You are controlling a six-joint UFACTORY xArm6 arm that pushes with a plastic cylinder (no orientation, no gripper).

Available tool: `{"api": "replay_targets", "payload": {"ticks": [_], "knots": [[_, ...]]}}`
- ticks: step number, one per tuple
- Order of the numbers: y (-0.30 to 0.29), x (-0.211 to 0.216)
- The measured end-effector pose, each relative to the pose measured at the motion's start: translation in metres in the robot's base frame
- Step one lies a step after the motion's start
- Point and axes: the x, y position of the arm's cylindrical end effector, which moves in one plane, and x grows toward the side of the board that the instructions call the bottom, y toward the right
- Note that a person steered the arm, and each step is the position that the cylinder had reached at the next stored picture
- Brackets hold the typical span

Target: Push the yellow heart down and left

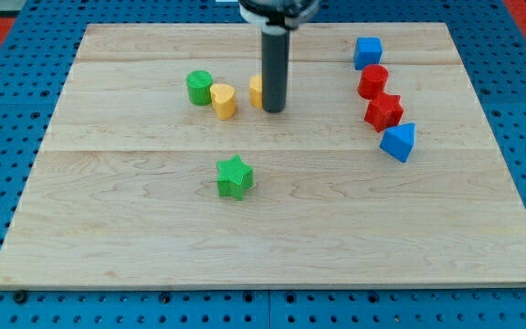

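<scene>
The yellow heart (224, 100) lies on the wooden board (272, 219) in the upper middle, touching a green cylinder (199, 87) on its upper left. My tip (274, 110) stands to the right of the heart, a short gap away. A second yellow block (256, 90) sits right behind the rod on its left side, mostly hidden, so its shape is unclear.
A green star (235, 176) lies below the heart near the board's middle. At the view's right a blue cube (368, 52), a red cylinder (373, 81), a red star (383, 111) and a blue triangular block (398, 142) form a slanted line.
</scene>
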Motion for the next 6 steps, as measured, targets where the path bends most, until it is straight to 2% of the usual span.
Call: {"api": "replay_targets", "payload": {"ticks": [1,2,3,5,6], "knots": [[-0.024,-0.051],[-0.002,-0.046],[-0.003,-0.018],[-0.059,0.007],[-0.068,0.023]]}}
